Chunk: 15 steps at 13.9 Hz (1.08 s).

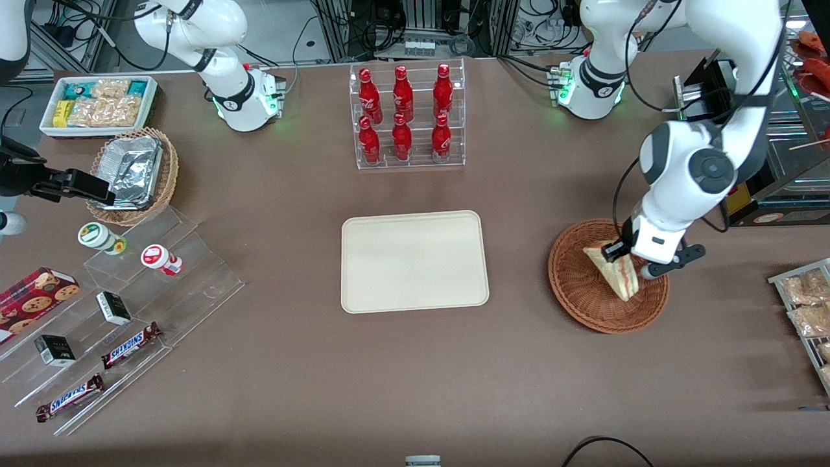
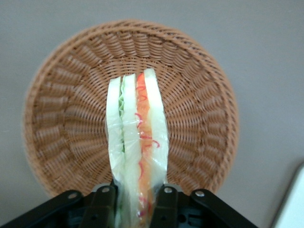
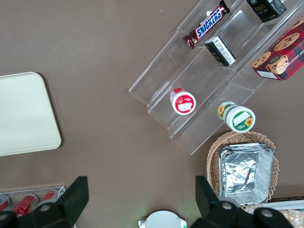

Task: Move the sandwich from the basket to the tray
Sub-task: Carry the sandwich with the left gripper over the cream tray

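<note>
Claw [image 1: 624,259]: closed on the sandwich [image 1: 615,270], right of frame centre, over the basket [image 1: 583,292].
Done: sandwich gripped.
Left: carry to the empty tray [image 1: 415,259] at frame centre, release.

wrapped sandwich [image 2: 137,147] on edge above the brown wicker basket [image 2: 61,118], well apart from bare cream tray [image 1: 415,261]

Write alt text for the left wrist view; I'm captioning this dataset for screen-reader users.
The claw is shut on the sandwich, a wrapped wedge with green and red-orange filling, holding it on edge over the round reddish-brown wicker basket. The basket sits on a plain brown table.
</note>
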### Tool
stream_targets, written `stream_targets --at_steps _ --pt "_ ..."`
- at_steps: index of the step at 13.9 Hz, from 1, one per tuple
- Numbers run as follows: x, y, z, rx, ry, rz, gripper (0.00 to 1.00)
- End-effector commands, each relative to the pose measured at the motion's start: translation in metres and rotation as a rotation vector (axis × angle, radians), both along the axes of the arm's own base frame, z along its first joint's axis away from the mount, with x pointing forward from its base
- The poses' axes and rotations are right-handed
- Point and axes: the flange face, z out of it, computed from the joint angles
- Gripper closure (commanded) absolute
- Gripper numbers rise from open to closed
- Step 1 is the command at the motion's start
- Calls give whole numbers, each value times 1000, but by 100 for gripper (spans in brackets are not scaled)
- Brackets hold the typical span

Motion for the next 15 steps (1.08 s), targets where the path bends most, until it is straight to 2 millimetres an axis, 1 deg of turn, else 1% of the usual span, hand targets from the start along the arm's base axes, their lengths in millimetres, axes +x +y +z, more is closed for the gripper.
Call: stream_targets --at_steps 1,2,3,5,8,11,12,13,15 --pt "20 -39 62 9 19 -72 100" --pt "26 -56 73 5 17 -94 100" --pt "26 -81 82 0 10 -131 100" --pt "27 -125 91 -15 -10 -184 100" --pt "23 -202 85 -28 -15 -248 100" --pt "16 -271 66 -40 -3 -274 100" --pt "16 -290 58 -46 2 -289 100" --pt "12 -309 47 -47 10 -312 100" --pt "-4 -349 22 -44 30 -365 100"
